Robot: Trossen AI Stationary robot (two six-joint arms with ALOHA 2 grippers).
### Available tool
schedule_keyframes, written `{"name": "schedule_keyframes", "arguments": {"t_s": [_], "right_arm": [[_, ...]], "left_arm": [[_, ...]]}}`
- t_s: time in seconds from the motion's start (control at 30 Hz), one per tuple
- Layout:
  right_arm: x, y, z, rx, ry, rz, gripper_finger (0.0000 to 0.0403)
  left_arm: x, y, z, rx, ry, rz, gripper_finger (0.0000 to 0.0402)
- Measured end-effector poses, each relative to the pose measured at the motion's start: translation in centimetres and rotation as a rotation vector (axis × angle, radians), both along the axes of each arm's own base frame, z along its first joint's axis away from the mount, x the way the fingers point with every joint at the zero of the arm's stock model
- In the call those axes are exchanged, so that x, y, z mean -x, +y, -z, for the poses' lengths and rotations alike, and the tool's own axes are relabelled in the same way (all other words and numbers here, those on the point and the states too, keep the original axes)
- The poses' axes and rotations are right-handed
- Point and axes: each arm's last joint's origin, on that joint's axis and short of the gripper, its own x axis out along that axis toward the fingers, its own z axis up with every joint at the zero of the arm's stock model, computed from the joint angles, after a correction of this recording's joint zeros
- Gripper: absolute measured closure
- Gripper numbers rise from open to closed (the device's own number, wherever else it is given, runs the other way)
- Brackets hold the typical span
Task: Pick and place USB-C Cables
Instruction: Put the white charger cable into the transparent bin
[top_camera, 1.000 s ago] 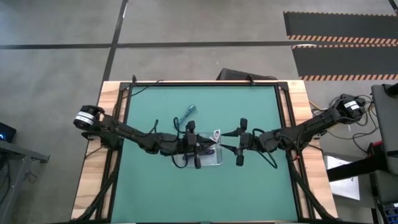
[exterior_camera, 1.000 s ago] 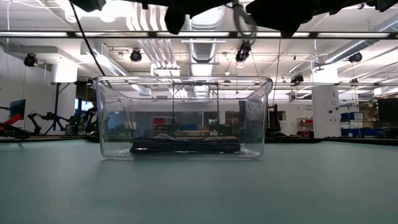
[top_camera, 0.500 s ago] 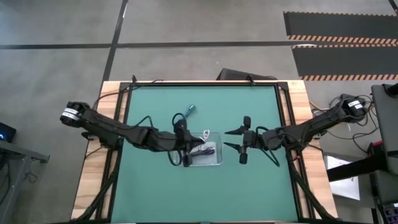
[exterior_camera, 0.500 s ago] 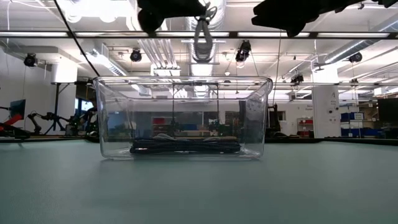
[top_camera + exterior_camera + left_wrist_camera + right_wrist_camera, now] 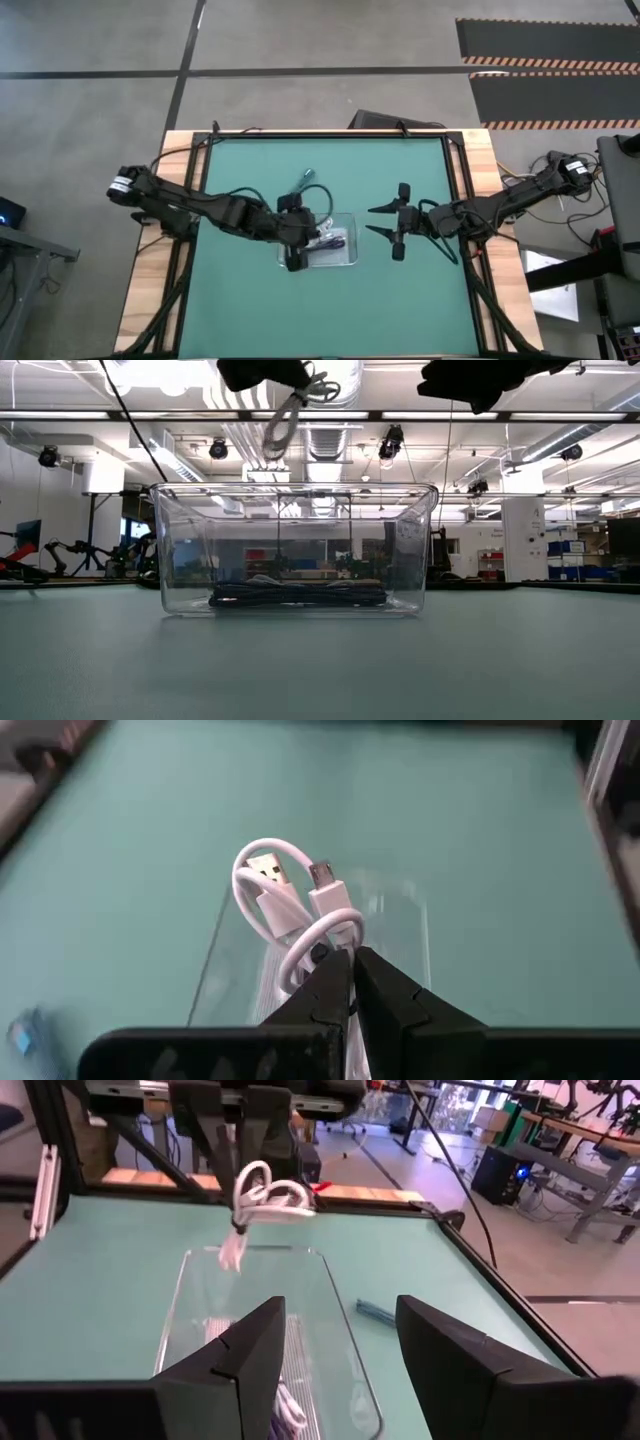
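The left end effector (image 5: 343,982) is pinched tight on a white cable (image 5: 290,905), whose coiled loops and plugs stand out past the fingertips. The high view puts this end effector (image 5: 291,232) over the left end of the clear tray (image 5: 349,255), and in the low view the white bundle (image 5: 291,407) hangs above the tray's rim (image 5: 294,488), not yet inside it. The right wrist view shows the same cable (image 5: 262,1196) dangling over the tray's far end.

The right end effector (image 5: 397,221) waits just beyond the tray's right end, toward the right edge of the bench, with its fingers (image 5: 468,1350) spread wide and nothing between them.

The task looks roughly half done. A dark cable (image 5: 298,596) lies along the tray floor, and pale cable (image 5: 290,1434) is also visible inside, though a count of what lies there cannot be made. The held white cable seems ready to be lowered and let go. A teal cable (image 5: 304,182) still lies on the bench (image 5: 250,310) between the tray and the far edge, so that one at least is left to fetch.

The bench is a green mat inside a pale wooden border. Beyond it the low view shows a large workshop with ceiling ducts (image 5: 330,430), strip lights and shelving (image 5: 580,560).
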Motion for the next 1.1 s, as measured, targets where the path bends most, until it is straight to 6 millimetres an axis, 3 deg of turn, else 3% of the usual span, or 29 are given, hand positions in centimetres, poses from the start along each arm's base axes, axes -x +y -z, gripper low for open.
{"name": "schedule_keyframes", "arguments": {"t_s": [0.2, 0.63, 1.1], "right_arm": [[0.4, -0.1, -0.4, 0.003, -0.012, -0.001, 0.022], [0.7, -0.2, -0.5, 0.031, -0.003, -0.007, 0.0218], [0.8, -0.3, -0.3, 0.037, 0.019, -0.007, 0.022]], "left_arm": [[-1.1, 0.2, 0.2, -0.004, 0.213, 0.03, 0.0401], [-4.1, 3.2, 3.9, 0.127, 0.454, 0.113, 0.0401], [-5.5, 4.9, 6.9, 0.154, 0.549, 0.115, 0.0401]]}}
